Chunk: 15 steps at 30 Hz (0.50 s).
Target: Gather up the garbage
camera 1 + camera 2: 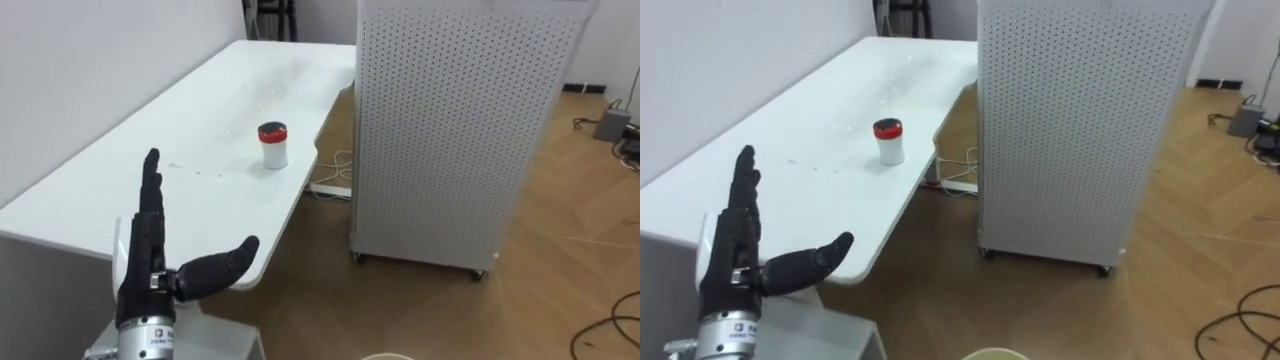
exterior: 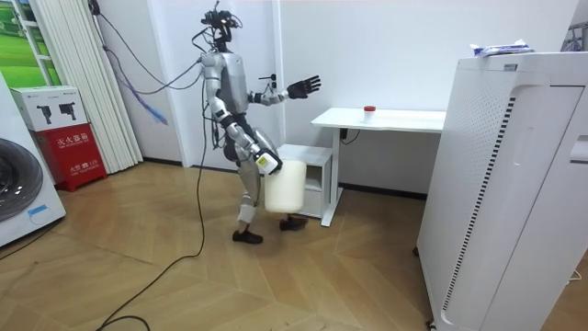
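squat red-lidded cup [image 1: 273, 145]; glossy table [image 1: 220, 90] — rounded corners

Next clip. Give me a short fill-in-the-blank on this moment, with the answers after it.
1. The small container standing upright on the white table has a ___ lid.
2. The left hand is raised before the table with its fingers ___.
3. In the room view, the white bin is carried low at the robot's ___ side.

Answers: red; open; right

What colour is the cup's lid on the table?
Red lid, white cup; clearest in left eye view.
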Motion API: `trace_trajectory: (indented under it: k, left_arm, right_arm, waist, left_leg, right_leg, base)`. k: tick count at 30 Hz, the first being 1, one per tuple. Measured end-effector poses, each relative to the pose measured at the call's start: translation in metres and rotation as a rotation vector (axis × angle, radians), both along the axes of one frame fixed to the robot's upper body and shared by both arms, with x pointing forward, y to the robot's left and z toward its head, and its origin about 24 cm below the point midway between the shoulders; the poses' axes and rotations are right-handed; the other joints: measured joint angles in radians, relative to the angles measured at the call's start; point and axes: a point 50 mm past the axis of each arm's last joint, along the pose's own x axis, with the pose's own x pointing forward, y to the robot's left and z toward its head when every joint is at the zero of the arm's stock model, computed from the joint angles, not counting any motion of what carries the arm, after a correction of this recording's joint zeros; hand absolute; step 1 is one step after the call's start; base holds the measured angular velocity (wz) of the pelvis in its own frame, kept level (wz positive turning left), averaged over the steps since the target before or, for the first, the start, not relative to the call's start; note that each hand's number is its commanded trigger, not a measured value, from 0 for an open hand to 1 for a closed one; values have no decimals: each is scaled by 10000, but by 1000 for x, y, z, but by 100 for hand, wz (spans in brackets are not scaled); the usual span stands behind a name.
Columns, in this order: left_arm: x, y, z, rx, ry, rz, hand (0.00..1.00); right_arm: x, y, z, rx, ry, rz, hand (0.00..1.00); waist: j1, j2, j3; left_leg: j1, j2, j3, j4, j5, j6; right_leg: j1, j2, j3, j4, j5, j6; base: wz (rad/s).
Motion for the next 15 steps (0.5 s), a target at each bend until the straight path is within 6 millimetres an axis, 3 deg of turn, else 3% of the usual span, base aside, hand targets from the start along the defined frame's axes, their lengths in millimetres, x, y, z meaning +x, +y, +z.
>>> trace_trajectory:
  k: [1,2,3,4,5,6,7,9,10,11,12,13,14,15]
  left_arm:
    - [0,1,0,3,-10,28,0]
    - [0,2,1,10,-17,23,0]
    - [0,2,1,33,-25,-58,0]
    - [0,1,1,42,-24,-85,0]
    - [0,1,1,40,-17,-112,0]
    - [0,1,1,9,4,-115,0]
    - [0,2,1,-62,9,-111,0]
    - [1,2,2,-76,-45,-117,0]
    - [2,1,3,-96,-59,-141,0]
    - [3,1,3,-86,-83,-192,0]
    - [3,0,4,-53,-103,-198,0]
    - [3,1,4,-54,-106,-177,0]
    - [3,1,4,-39,-119,-132,0]
    - [3,3,4,-31,-152,-55,0]
  right_arm:
    - [0,1,0,61,37,28,100]
    - [0,1,0,120,82,58,100]
    - [0,2,0,152,59,61,100]
    - [0,1,0,155,58,75,100]
    - [1,0,1,113,32,70,100]
    - [1,-2,1,69,0,9,100]
    - [2,-2,2,50,-29,16,100]
    - [7,-3,6,-38,-259,131,100]
    - [8,-3,6,-18,-304,118,100]
    - [8,-2,6,24,-338,104,100]
    - [9,0,6,44,-348,105,100]
    - [9,0,6,43,-378,117,100]
    - [13,1,9,69,-535,114,100]
    - [20,2,13,98,-815,105,100]
  waist:
    - [-26,-32,8]
    - [-39,-68,-25]
    - [-26,-245,7]
    - [14,-327,44]
    - [123,-428,105]
    - [275,-477,127]
    - [292,-504,119]
    - [293,-529,90]
    - [261,-530,93]
    - [198,-531,96]
    - [183,-535,94]
    - [179,-537,86]
    - [262,-419,68]
    - [256,-304,107]
  left_leg:
    - [-6,-39,-21,150,396,46]
    - [-7,-132,7,411,884,227]
    - [28,-251,191,691,1006,373]
    - [24,-262,356,868,1001,433]
    - [-10,-262,628,1396,903,673]
    - [-67,-316,755,2095,443,979]
    - [-81,-390,766,2382,151,1012]
    - [-13,-582,993,3242,-827,1222]
    - [52,-635,1026,3393,-992,1280]
    - [220,-761,1048,3620,-1317,1385]
    - [476,-826,1069,3715,-1618,1446]
    - [594,-851,1063,3705,-1746,1457]
    - [755,-835,980,3699,-1962,1476]
    - [906,-819,872,3604,-2115,1467]
  right_leg:
    - [49,-46,-4,159,-217,33]
    - [148,-185,-9,355,-594,186]
    - [314,-470,-117,419,-861,399]
    - [397,-615,-194,414,-951,469]
    - [608,-906,-431,403,-1144,636]
    - [855,-1233,-790,393,-1348,858]
    - [984,-1389,-977,393,-1423,963]
    - [994,-2066,-1741,1558,-1523,1250]
    - [915,-2252,-1870,2152,-1408,1460]
    - [637,-2622,-1996,3294,-965,1853]
    - [343,-2821,-1983,4191,-318,1906]
    - [210,-2897,-1976,4584,56,1917]
    - [-155,-2947,-1972,5253,893,1989]
    - [-554,-2991,-1987,5766,1032,2002]
  base:
    - [-33]
    - [-17]
    - [-17]
    - [-22]
    - [-36]
    - [-38]
    - [-32]
    - [-12]
    - [10]
    - [24]
    - [23]
    - [9]
    - [0]
    - [-5]
